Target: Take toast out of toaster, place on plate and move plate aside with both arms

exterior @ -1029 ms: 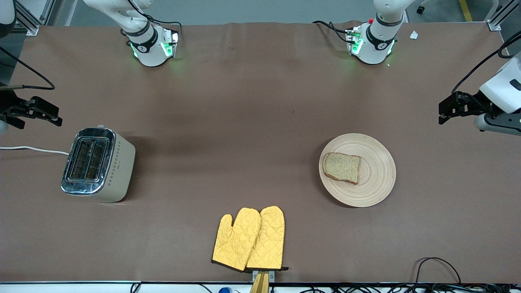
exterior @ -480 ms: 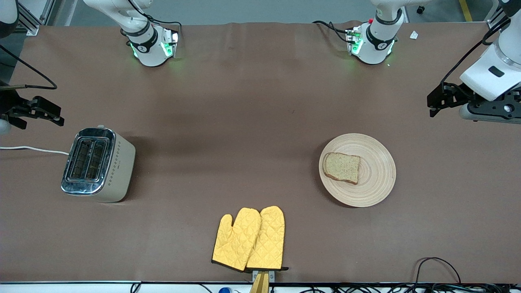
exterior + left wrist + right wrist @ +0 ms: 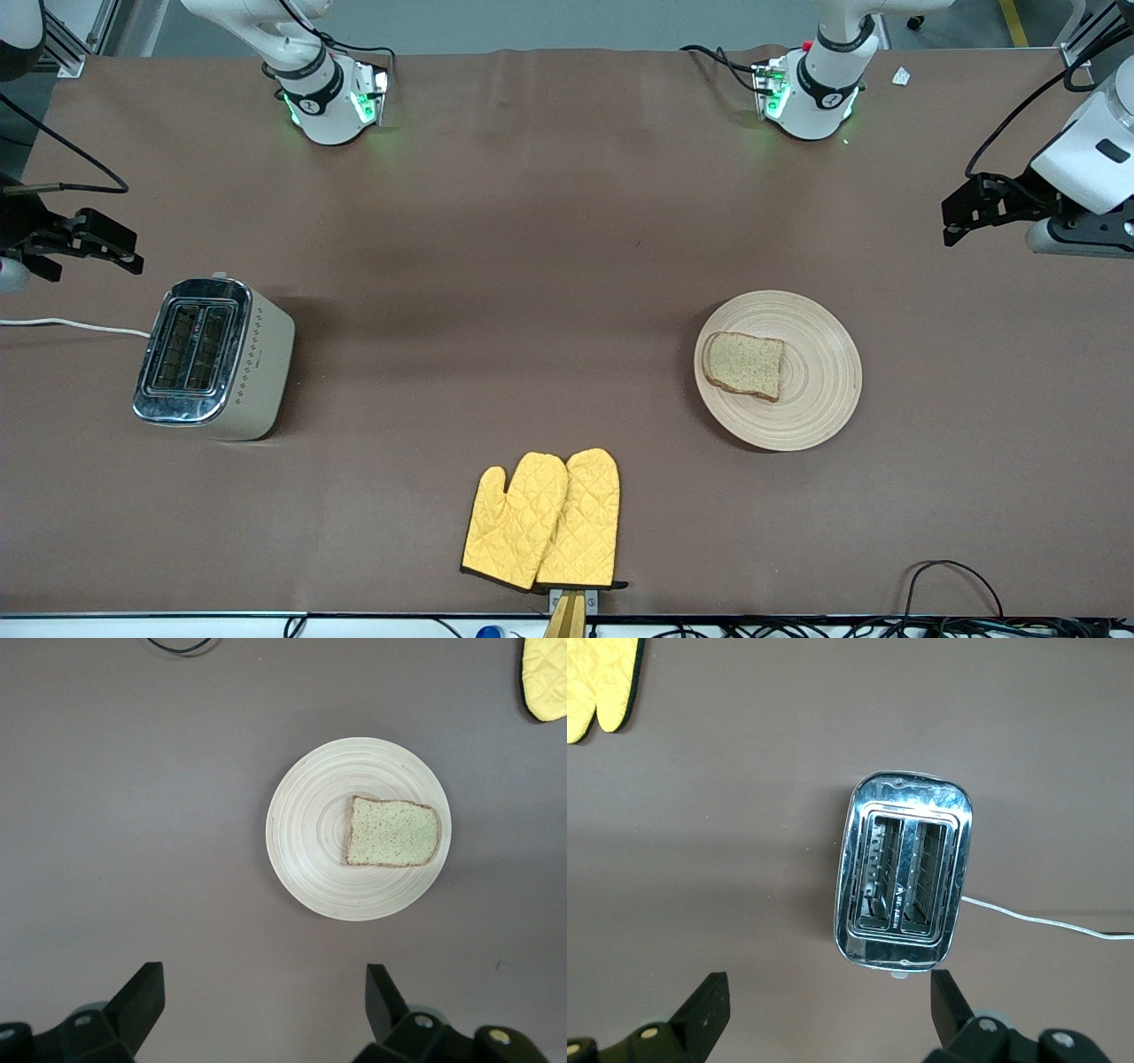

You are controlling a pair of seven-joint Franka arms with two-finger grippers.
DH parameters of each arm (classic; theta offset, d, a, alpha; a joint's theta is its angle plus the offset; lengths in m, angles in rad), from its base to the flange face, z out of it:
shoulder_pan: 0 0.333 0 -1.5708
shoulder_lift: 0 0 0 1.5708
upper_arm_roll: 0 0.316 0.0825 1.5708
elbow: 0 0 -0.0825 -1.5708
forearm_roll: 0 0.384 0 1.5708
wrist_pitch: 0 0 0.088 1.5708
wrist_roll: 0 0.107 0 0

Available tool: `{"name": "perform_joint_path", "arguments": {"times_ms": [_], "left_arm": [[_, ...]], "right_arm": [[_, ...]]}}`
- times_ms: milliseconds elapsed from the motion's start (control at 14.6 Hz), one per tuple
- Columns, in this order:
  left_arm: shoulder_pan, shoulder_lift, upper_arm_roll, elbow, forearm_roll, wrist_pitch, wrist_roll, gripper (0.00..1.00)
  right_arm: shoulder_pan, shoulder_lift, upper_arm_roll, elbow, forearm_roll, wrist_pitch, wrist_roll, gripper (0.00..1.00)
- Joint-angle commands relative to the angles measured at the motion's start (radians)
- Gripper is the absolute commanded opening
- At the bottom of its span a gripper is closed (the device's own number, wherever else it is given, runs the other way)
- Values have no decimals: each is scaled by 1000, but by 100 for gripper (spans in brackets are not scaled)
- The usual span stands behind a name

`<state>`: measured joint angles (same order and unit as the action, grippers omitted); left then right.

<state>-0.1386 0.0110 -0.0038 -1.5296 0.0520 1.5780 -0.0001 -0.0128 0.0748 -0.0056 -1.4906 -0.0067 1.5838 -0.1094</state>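
Toast [image 3: 744, 364] lies on plate [image 3: 819, 408]; both end effectors open.

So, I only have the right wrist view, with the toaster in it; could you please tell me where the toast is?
Observer: The toast lies flat on the plate, toward the left arm's end of the table.
Operator: Thank you. Is the left pincer holding anything?
Observer: No. The left pincer is open and empty, and it hangs over bare table, not over the plate.
Operator: And how do the mitts lie?
Observer: Two yellow mitts lie side by side, slightly overlapping, nearer to the front camera than the plate.
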Motion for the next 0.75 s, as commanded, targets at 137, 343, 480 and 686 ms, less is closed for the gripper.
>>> {"name": "perform_joint_path", "arguments": {"times_ms": [137, 343, 480, 686], "left_arm": [[-15, -26, 11, -41, -7, 24, 0, 100], [-15, -19, 11, -32, -9, 22, -11, 100], [-7, -19, 11, -32, -9, 22, -8, 100], [-1, -19, 18, -30, -7, 22, 6, 100]], "right_arm": [[5, -18, -7, -11, -15, -10, 0, 100], [19, -21, -4, -10, -15, -19, 4, 100], [20, -21, -5, -8, -13, -27, 5, 100], [17, -20, -8, -8, -13, -24, 4, 100]]}}
